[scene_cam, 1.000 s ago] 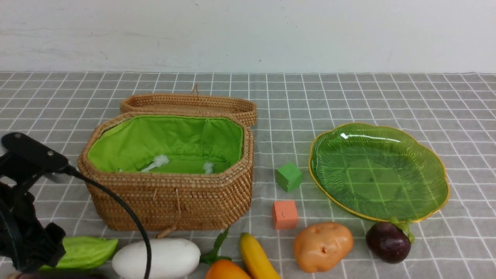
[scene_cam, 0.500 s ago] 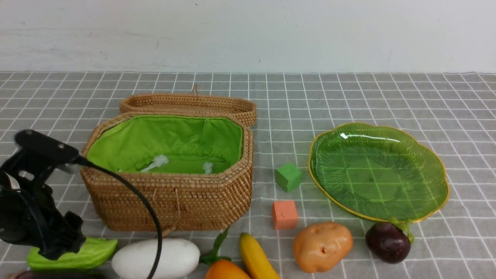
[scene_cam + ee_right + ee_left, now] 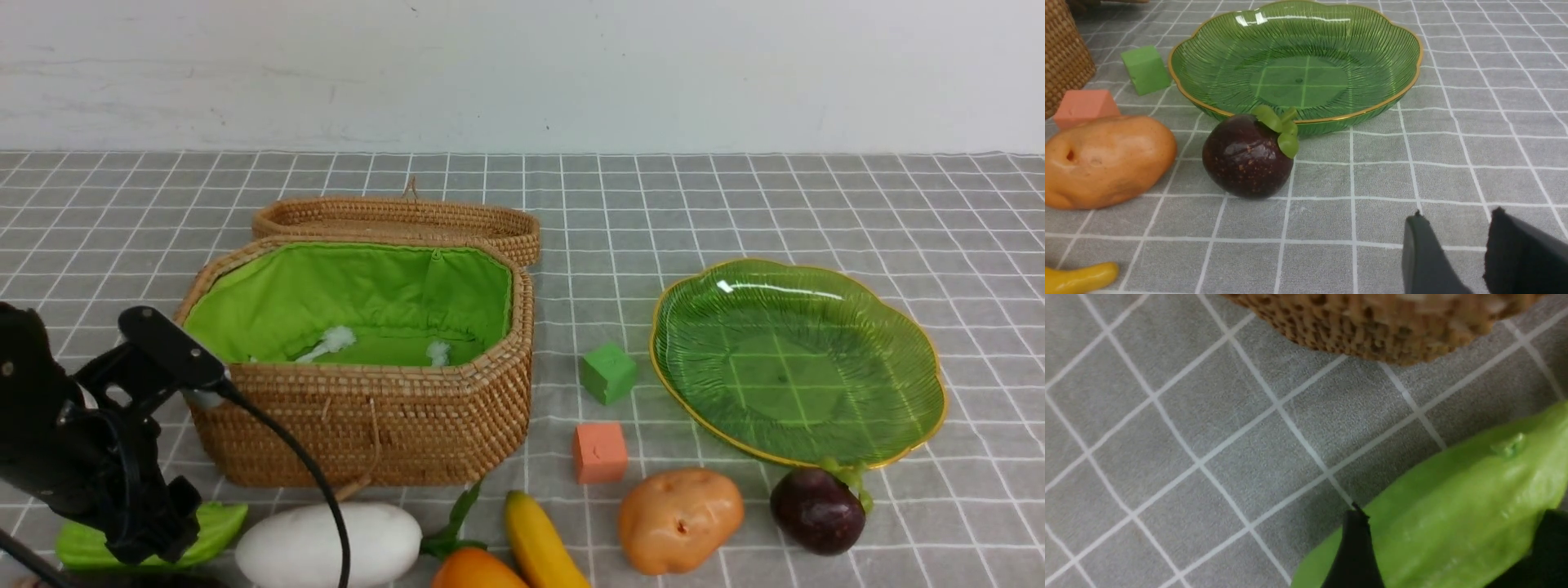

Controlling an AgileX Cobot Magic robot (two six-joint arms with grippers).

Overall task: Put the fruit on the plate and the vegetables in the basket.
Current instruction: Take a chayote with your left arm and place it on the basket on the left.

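Note:
My left gripper point(image 3: 151, 539) is open, its fingers on either side of the light-green gourd point(image 3: 216, 523), which lies on the cloth in front of the basket point(image 3: 359, 384). In the left wrist view the gripper point(image 3: 1453, 514) straddles the gourd point(image 3: 1474, 477). The white radish point(image 3: 326, 543), mango point(image 3: 478, 570), banana point(image 3: 539, 543), potato point(image 3: 680, 518) and mangosteen point(image 3: 816, 510) lie along the front. The green plate point(image 3: 657, 351) holds nothing. My right gripper point(image 3: 1457, 212) is open and empty, short of the mangosteen point(image 3: 1247, 157). The dark purple piece is mostly hidden.
A green cube point(image 3: 608, 371) and an orange cube point(image 3: 600, 452) sit between basket and plate. The basket's lid point(image 3: 400, 216) lies open behind it. The left arm's cable point(image 3: 302, 465) crosses the basket's front. The potato point(image 3: 1106, 159) lies beside the mangosteen.
My left arm has swung rightward and down toward the basket's front corner, with the gripper now over the gourd. The gourd and the other items have not moved.

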